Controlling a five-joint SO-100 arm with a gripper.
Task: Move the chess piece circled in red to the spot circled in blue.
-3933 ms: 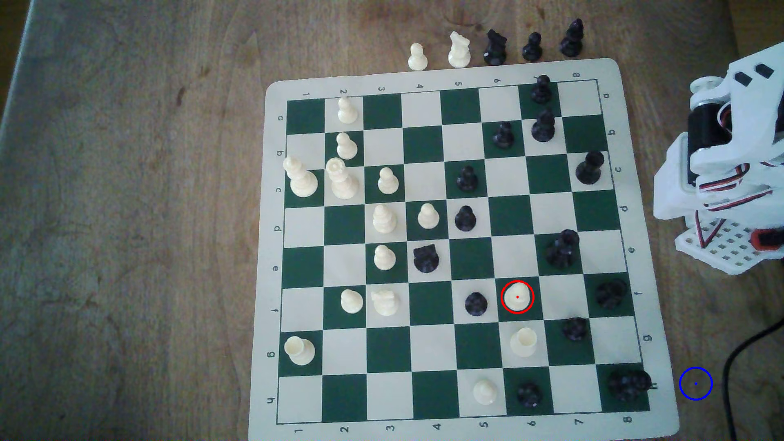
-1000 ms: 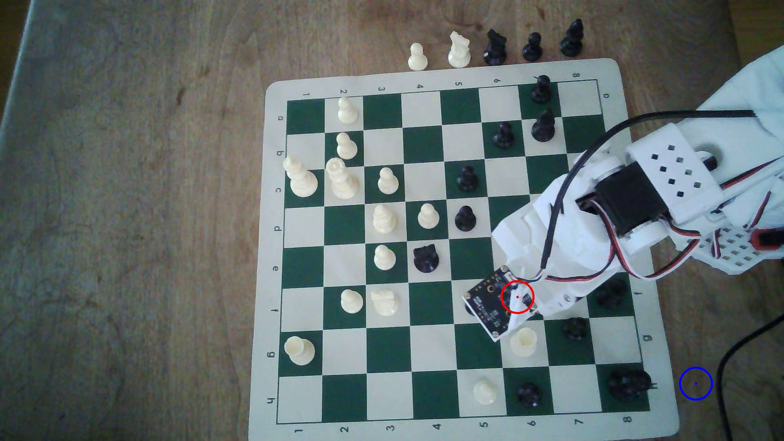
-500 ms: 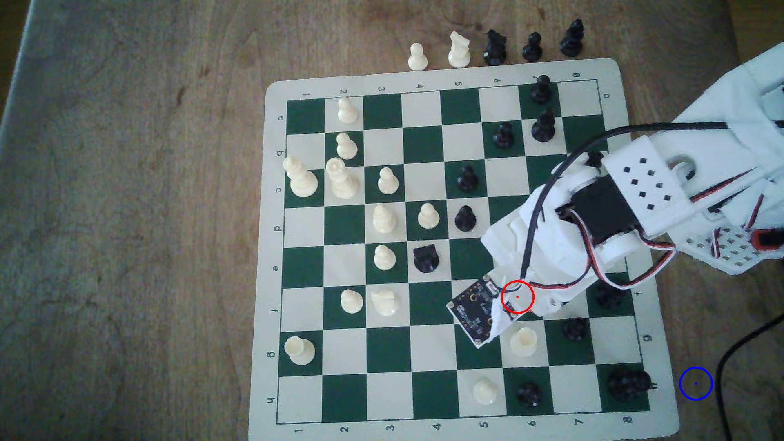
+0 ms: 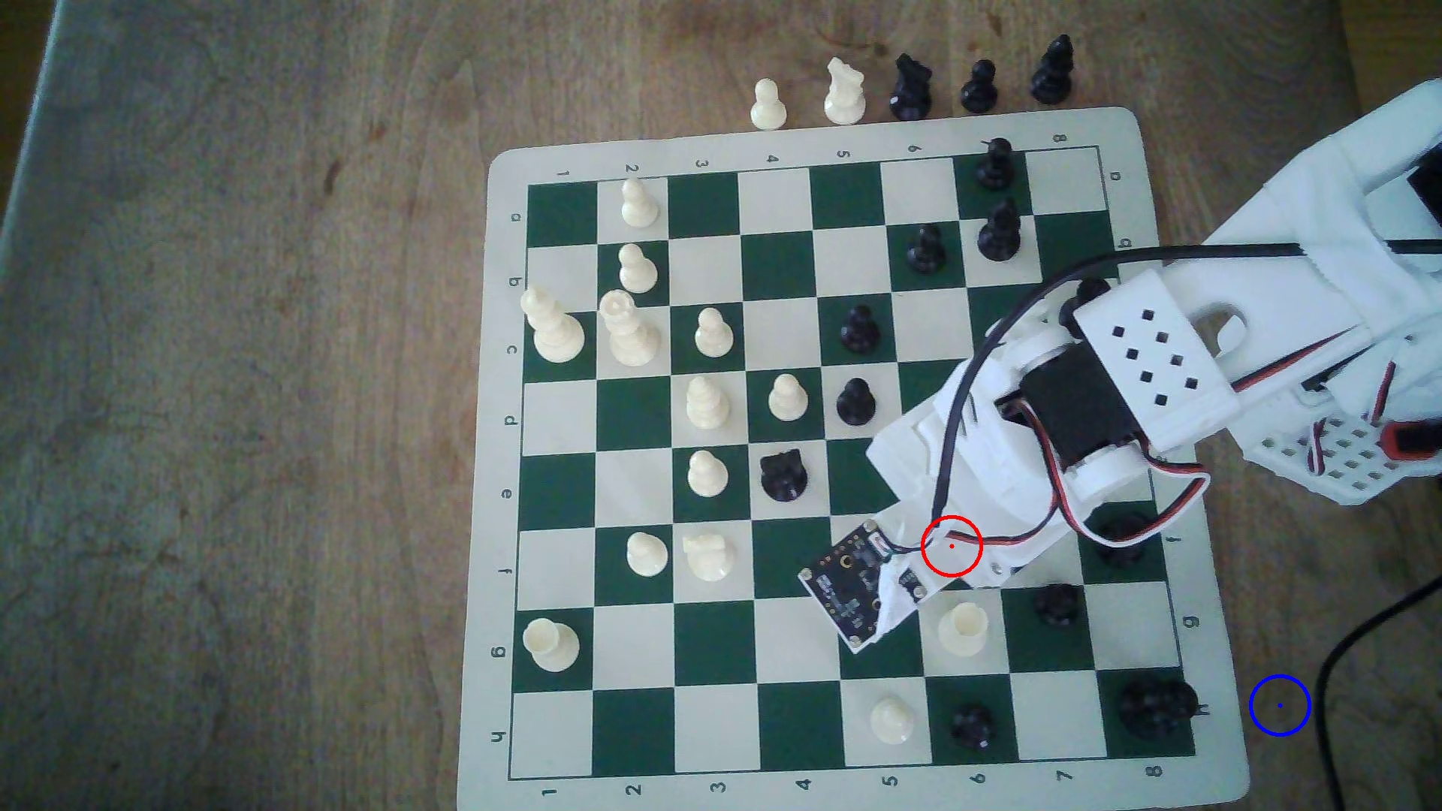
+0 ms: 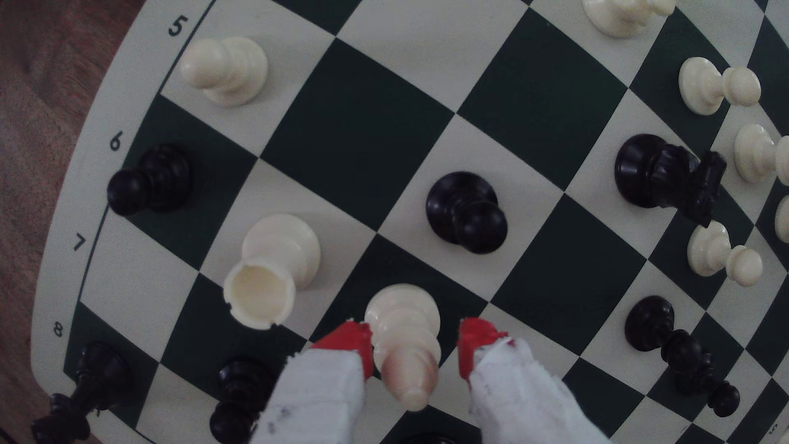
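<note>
We note the end effector (image 5: 414, 341) spread, its red-tipped fingers (image 5: 348, 341) flanking the small cream plastic bishop (image 5: 403, 324) on its green square; closing off-centre could tip it into the nearby cream hollow-topped rook (image 5: 273, 269) or black pawn (image 5: 467, 211).

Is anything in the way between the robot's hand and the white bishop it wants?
Nothing visible is. In the wrist view the hand is open, with one red-tipped finger on each side of the white bishop and no other piece between them. The closest neighbour, the cream rook, stands off to one side, outside the fingers.
</note>
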